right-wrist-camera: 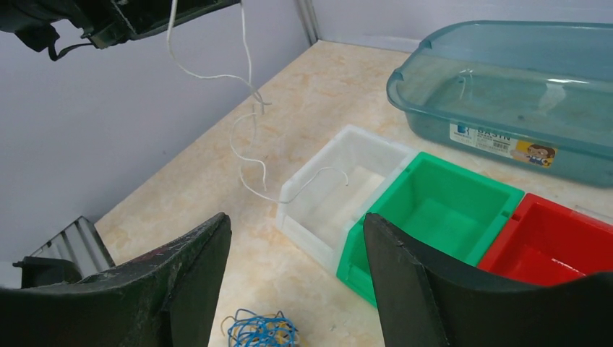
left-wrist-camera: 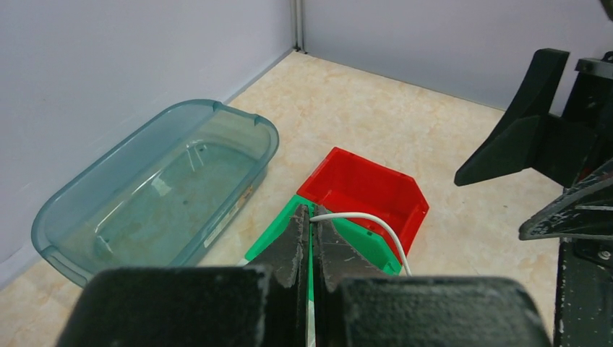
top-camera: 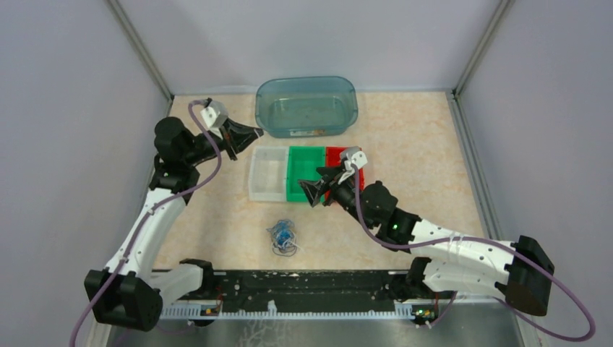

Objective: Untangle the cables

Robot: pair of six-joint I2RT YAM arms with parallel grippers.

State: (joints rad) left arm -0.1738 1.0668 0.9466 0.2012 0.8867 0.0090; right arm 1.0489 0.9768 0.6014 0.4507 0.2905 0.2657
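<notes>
A tangle of thin blue and yellow-orange cables [top-camera: 283, 237] lies on the table in front of the bins; the right wrist view shows it [right-wrist-camera: 260, 331] low between my open fingers. My left gripper [top-camera: 251, 134] is raised at the back left and shut [left-wrist-camera: 312, 211] on one end of a thin white cable [left-wrist-camera: 370, 219]. That white cable [right-wrist-camera: 249, 97] hangs down in loose curls, its lower end just over the white bin [right-wrist-camera: 340, 195]. My right gripper [top-camera: 318, 185] hovers open over the green bin's front edge, with nothing between its fingers [right-wrist-camera: 296, 220].
Three small bins stand in a row: white [top-camera: 254, 173], green [top-camera: 306, 152] and red [top-camera: 334, 153]. Behind them is a translucent blue basin [top-camera: 307, 83]. Grey walls close in the left, right and back sides. A black rail [top-camera: 303, 285] runs along the near edge.
</notes>
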